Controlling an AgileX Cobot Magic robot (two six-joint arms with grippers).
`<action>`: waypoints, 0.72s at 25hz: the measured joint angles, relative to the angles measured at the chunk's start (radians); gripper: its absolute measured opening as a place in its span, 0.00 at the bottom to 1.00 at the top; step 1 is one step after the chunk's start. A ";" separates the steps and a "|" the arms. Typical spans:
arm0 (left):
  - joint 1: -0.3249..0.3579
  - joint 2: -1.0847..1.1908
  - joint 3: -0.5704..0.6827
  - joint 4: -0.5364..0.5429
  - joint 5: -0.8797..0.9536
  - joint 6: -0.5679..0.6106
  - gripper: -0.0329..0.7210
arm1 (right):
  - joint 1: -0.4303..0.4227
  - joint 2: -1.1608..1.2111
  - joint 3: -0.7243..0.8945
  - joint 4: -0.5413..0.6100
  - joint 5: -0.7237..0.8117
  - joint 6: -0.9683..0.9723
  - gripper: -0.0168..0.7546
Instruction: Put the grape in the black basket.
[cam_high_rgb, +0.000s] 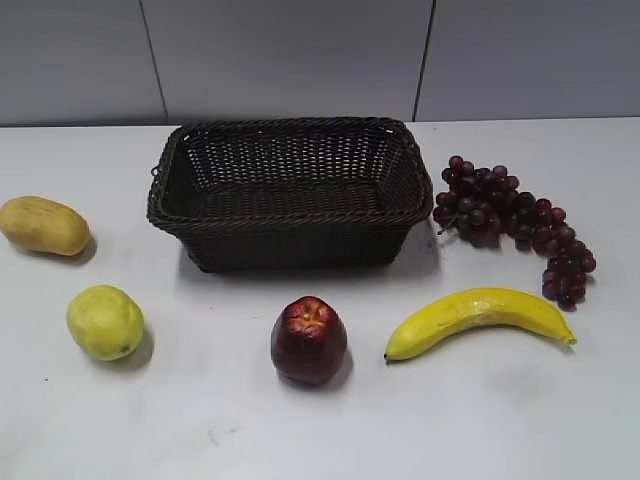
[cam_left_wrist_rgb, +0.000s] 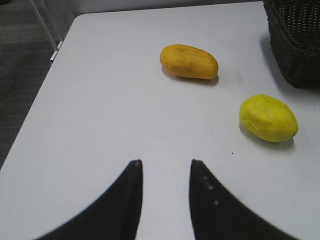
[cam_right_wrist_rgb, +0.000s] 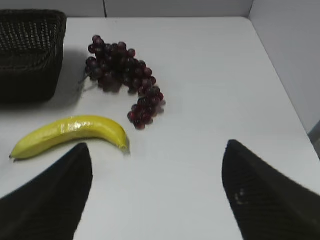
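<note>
The grape (cam_high_rgb: 515, 225), a long bunch of small dark red-purple grapes, lies on the white table just right of the black basket (cam_high_rgb: 290, 215), a dark woven rectangle at the middle back, which is empty. The grape also shows in the right wrist view (cam_right_wrist_rgb: 125, 75), with the basket's corner (cam_right_wrist_rgb: 30, 55) at the left. My right gripper (cam_right_wrist_rgb: 157, 150) is open and empty, well short of the grape. My left gripper (cam_left_wrist_rgb: 165, 165) is open and empty over bare table. Neither gripper shows in the exterior view.
A yellow banana (cam_high_rgb: 480, 315) lies in front of the grape. A red apple (cam_high_rgb: 310, 340) sits front centre. A yellow-green lemon-like fruit (cam_high_rgb: 105, 322) and an orange-yellow mango (cam_high_rgb: 42, 225) lie at the left. A wall stands to the right of the table (cam_right_wrist_rgb: 285, 50).
</note>
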 joint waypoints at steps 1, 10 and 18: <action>0.000 0.000 0.000 0.000 0.000 0.000 0.36 | 0.000 0.024 -0.001 0.002 -0.037 0.000 0.84; 0.000 0.000 0.000 0.000 0.000 0.000 0.36 | 0.000 0.390 -0.004 0.001 -0.469 0.000 0.85; 0.000 0.000 0.000 0.000 0.000 0.000 0.36 | 0.000 0.859 -0.032 0.002 -0.734 0.000 0.88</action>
